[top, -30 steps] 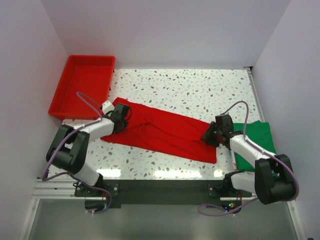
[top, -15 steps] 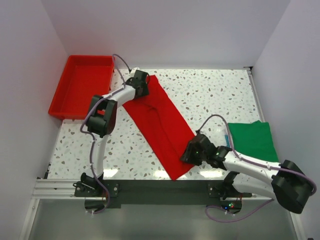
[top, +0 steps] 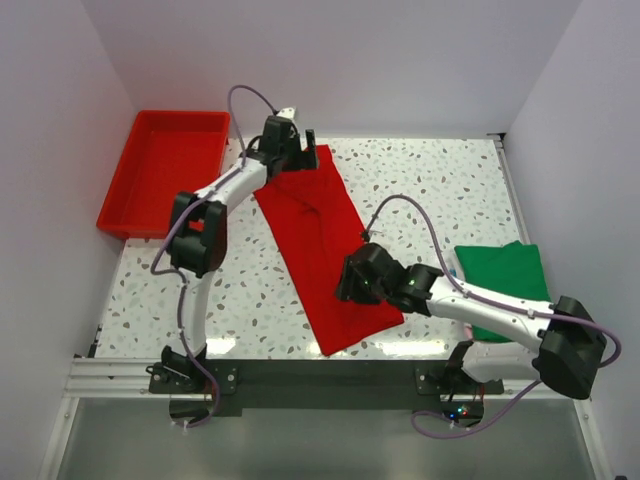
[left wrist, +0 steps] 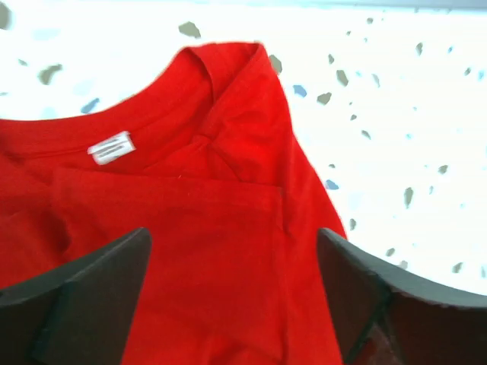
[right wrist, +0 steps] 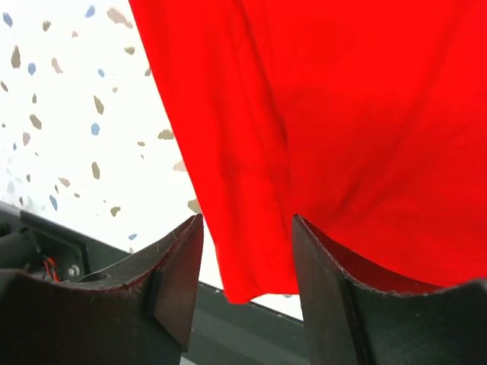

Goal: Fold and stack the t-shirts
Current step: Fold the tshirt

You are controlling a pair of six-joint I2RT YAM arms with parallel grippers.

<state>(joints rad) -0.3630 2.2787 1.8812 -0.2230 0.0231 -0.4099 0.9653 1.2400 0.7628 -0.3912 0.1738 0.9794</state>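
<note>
Plain bright red cotton t-shirt (top: 320,240) is folded lengthwise into a long strip and lies flat, diagonal on the white speckled table (top: 430,190). The collar end is far-left beside the red plastic tray (top: 118,188), the hem at the near edge. The small white neck label (left wrist: 112,147) is showing (some creases at the collar).

Left gripper (top: 298,153) is over the collar, fingers spread wide, holding nothing. Right gripper (top: 347,280) is at the hem end, fingers partly apart, with no pinch on the cloth. The folded green t-shirt (top: 510,275) sits well apart on the right.
</note>
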